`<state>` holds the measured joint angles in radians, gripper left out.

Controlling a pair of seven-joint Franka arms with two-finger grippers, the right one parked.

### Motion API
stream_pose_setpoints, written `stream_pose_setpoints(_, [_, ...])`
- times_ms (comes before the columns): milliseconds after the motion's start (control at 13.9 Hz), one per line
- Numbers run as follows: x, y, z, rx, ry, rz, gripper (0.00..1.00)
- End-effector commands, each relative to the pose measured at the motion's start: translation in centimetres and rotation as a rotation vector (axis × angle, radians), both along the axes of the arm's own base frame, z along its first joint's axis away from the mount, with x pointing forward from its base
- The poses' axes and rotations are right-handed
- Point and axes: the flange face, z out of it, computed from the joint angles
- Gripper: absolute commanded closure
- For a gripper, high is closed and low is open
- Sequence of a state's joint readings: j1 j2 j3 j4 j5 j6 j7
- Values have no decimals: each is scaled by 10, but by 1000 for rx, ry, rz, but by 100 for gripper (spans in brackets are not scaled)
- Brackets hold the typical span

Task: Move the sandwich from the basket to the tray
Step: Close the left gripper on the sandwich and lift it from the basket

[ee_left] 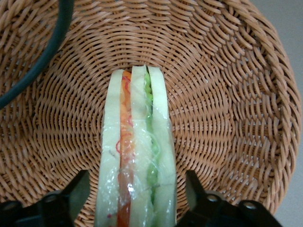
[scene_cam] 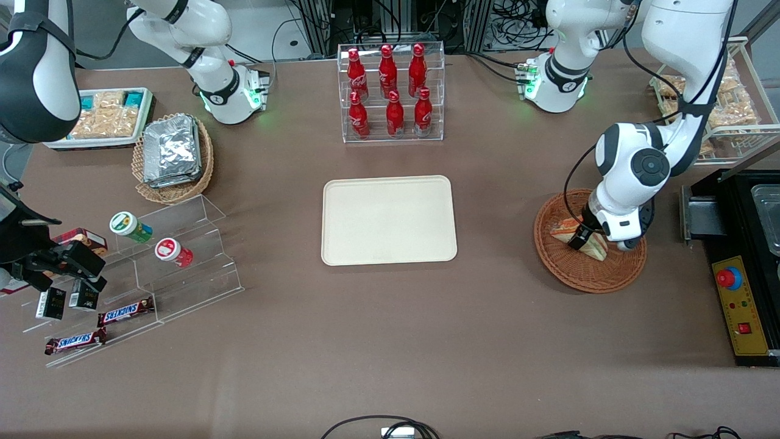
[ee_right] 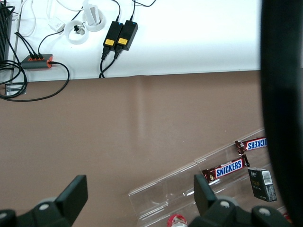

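We are straddling the sandwich (ee_left: 136, 156) in the basket (ee_left: 246, 94), gripper (ee_left: 137, 198) spread and unclenched, judging it light, soft, film-slick, best pinched gently across the bread faces

Bright, even overhead light; brown table (scene_cam: 390, 341) flat-lit, no hard shadows. Soft shadow under gripper (scene_cam: 588, 239) on basket (scene_cam: 585, 277). Glare on foil packets (scene_cam: 172, 149) and clear bottle rack (scene_cam: 391, 91). Left wrist view: sandwich (ee_left: 137, 156) wrap glints, near fingers (ee_left: 71, 194) blurred, weave sharp.
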<state>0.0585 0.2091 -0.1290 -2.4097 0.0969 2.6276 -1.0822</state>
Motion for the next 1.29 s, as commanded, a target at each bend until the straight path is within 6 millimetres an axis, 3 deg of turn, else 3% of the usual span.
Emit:
stream_pose_setpoints(0, [-1,4,-2,9,-20,18,100])
stream_pose_setpoints(360, [4,12,10,13,-39,52,100])
stream_pose_setpoints(504, [6,11,32,24,-43,44,100])
stream_pose_setpoints(791, [24,2,96,98,-16,-27,100])
stream_pose_setpoints(1007, [49,-27,156,125,30,-117,100])
stream_pose_setpoints(1079, [55,-49,174,119,24,-153,100])
stream_pose_setpoints(1223, [58,-91,189,103,-1,-226,100])
